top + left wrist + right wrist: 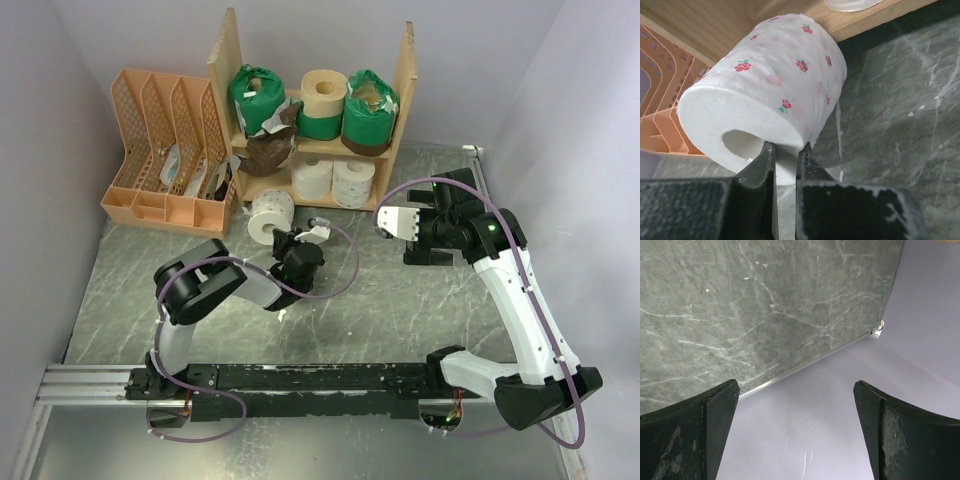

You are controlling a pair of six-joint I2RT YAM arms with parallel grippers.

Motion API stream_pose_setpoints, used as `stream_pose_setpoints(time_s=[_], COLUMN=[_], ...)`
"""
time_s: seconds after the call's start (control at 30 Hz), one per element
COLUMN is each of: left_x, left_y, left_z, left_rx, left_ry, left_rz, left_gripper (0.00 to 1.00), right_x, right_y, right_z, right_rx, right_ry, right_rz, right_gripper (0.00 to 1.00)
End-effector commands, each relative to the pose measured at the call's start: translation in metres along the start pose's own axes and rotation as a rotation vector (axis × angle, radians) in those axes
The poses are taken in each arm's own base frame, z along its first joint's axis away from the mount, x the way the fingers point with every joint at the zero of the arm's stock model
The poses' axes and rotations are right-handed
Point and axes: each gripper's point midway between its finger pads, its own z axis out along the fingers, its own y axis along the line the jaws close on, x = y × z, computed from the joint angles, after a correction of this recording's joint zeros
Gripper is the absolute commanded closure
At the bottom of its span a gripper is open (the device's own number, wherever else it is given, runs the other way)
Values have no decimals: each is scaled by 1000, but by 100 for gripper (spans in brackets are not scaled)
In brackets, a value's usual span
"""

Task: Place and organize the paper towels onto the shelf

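Roll (765,95) with red flowers is pinched by its wall in the almost closed left fingers (767,162), just before the shelf (225,65) at 12 o'clock. Right fingers (398,222), at 3 o'clock, are spread wide, empty. Better to lift it over the shelf's bottom edge first.

Left arm (210,285) folded at elbow, wrist reaching to the middle. Left gripper (785,148): 2 fingers nearly together, pinching wall of roll (770,90). Right arm (520,290) stretched far from near-right base, wrist turned left. Right gripper (795,387): jaws wide apart.
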Motion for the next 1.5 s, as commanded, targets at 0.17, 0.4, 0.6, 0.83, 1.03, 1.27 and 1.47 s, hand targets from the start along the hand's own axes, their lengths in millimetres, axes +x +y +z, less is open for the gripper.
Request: stream_pose_setpoints(time_s=[0.17,0.4,0.6,0.83,1.03,1.27,1.47], left_x=[-29,-47,-59,-87,-135,-174,-171], left_y=[1,3,12,10,36,74,75], left_z=[10,-2,-3,-14,-43,-68,-86], left_rx=[53,173,165,293,488,649,860], left_ry=[6,11,7,69,55,56,75], left_rz=[-101,-141,-143,-135,-54,159,306], left_gripper=[93,93,93,93,93,93,93], right_x=[0,-1,-1,-2,-5,-12,-28], right_y=[-7,-7,-9,-9,-7,-8,-12], right_z=[-9,-8,-8,-9,-14,-31,-51], right_rx=[38,39,43,42,49,110,174], right_ry=[3,-1,0,-4,-28,-88,-204], right_rz=[11,19,18,23,56,58,92], right_gripper=[0,0,0,0,0,0,0])
